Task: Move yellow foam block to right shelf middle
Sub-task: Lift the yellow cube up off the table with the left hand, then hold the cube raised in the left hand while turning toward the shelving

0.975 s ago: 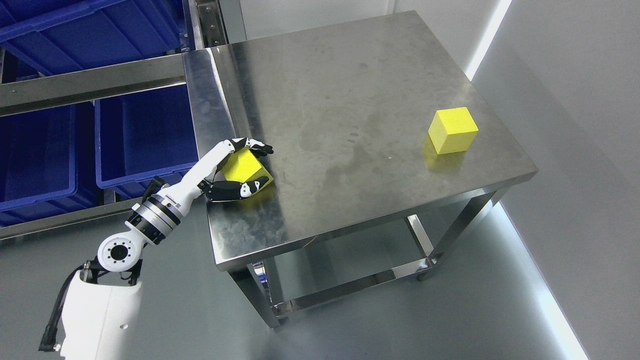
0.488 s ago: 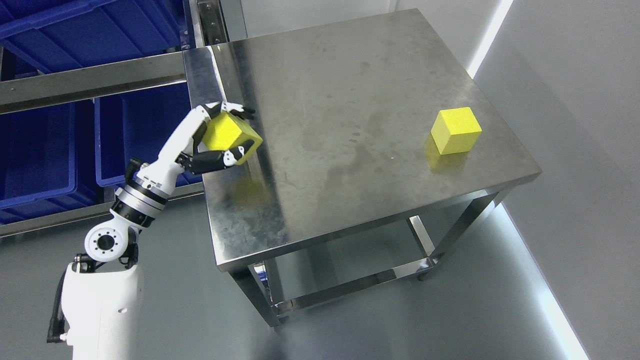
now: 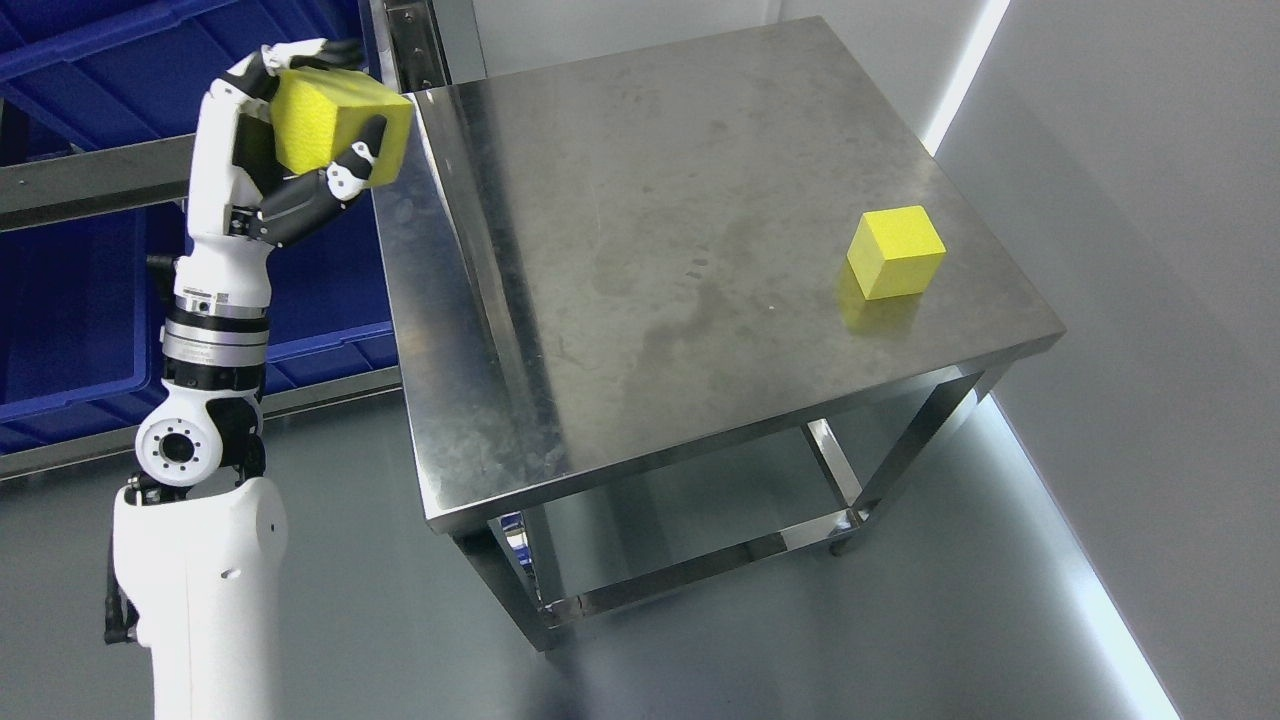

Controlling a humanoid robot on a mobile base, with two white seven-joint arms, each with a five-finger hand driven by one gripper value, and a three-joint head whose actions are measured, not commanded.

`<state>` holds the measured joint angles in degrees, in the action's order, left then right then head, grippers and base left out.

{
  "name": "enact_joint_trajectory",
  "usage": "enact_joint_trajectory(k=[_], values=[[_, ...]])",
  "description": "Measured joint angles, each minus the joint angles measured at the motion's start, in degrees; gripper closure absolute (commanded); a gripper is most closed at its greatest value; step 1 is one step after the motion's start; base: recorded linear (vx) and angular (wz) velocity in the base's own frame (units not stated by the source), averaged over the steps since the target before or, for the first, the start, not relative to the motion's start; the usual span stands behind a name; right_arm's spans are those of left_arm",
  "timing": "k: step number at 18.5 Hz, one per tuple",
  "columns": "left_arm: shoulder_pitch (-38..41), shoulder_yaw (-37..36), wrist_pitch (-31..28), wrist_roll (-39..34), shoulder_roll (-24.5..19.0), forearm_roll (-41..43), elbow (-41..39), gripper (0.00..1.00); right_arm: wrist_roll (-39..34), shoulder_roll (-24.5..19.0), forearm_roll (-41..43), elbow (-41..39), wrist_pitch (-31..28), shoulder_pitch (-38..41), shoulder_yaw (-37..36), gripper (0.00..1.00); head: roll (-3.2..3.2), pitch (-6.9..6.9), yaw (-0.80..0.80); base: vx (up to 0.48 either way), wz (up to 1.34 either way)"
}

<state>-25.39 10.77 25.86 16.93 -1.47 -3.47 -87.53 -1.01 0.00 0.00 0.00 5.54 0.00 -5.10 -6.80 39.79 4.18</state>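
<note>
My left hand is raised high at the upper left, shut on a yellow foam block. The block hangs in the air just left of the steel table's far-left corner, in front of the shelf rail. Thumb below and fingers above clamp it. A second yellow foam block rests on the table near its right edge, untouched. The left arm rises straight up from the lower left. No right arm shows.
A steel shelf frame with several blue bins fills the upper left, behind my hand. The table has a lower rail near the floor. Grey floor lies in front, a white wall on the right.
The left hand has lifted the block off the table's left edge and carried it up and to the left, toward the shelf. The view has shifted slightly.
</note>
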Motion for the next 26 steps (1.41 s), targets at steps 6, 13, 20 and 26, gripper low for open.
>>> enact_joint_trajectory(k=[6, 13, 20, 26], values=[[1.13, 1.57, 1.17, -7.22, 0.66, -1.19, 0.03, 0.77, 0.0, 0.0, 0.0, 0.0, 0.0, 0.0, 0.0, 0.0, 0.0, 0.0, 0.0, -0.032, 0.01], [1.82, 4.01, 2.46, -8.54, 1.04, -1.58, -0.05, 0.77, 0.0, 0.0, 0.0, 0.0, 0.0, -0.01, 0.0, 0.0, 0.01, 0.0, 0.0, -0.019, 0.25], [1.92, 5.22, 2.56, -8.67, 1.24, -1.69, -0.31, 0.77, 0.0, 0.0, 0.0, 0.0, 0.0, 0.0, 0.0, 0.0, 0.0, 0.0, 0.0, -0.065, 0.43], [1.92, 5.78, 2.56, -8.54, 1.34, -1.71, -0.62, 0.78, 0.0, 0.0, 0.0, 0.0, 0.0, 0.01, 0.0, 0.0, 0.0, 0.0, 0.0, -0.094, 0.89]])
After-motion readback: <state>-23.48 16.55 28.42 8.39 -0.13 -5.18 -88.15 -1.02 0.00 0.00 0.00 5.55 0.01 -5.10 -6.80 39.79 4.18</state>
